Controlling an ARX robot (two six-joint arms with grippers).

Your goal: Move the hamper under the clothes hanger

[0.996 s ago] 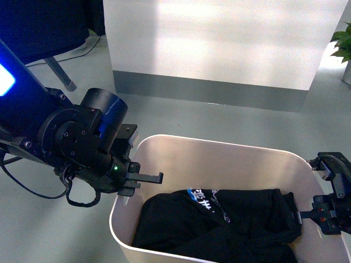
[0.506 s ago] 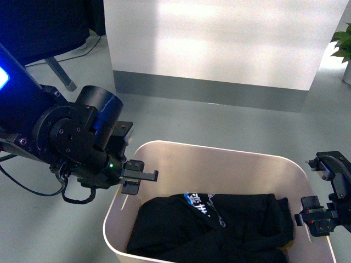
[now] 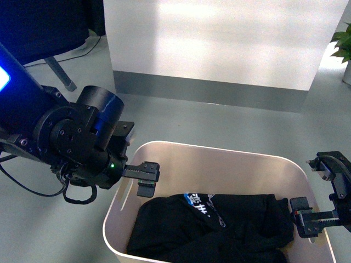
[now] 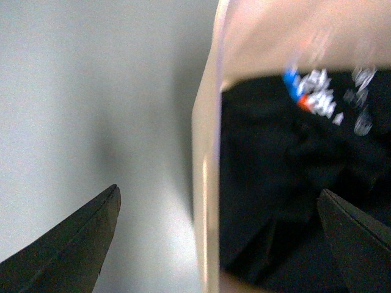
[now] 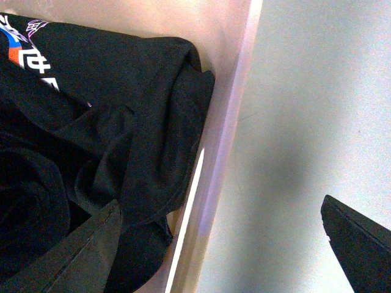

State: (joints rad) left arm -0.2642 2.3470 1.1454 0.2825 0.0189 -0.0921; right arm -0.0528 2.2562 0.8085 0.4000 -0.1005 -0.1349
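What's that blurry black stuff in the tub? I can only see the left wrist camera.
Observer: It's a black garment with a blue-and-white print, lying in the hamper. The front view shows it sharp.
Operator: Where's the other arm?
Observer: The right gripper is open at the hamper's opposite end, with one finger inside the wall and one outside.
Operator: Can you see the clothes hanger?
Observer: Yes. In the front view the clothes hanger stands off to the far left, draped in dark fabric. The hamper isn't under it.
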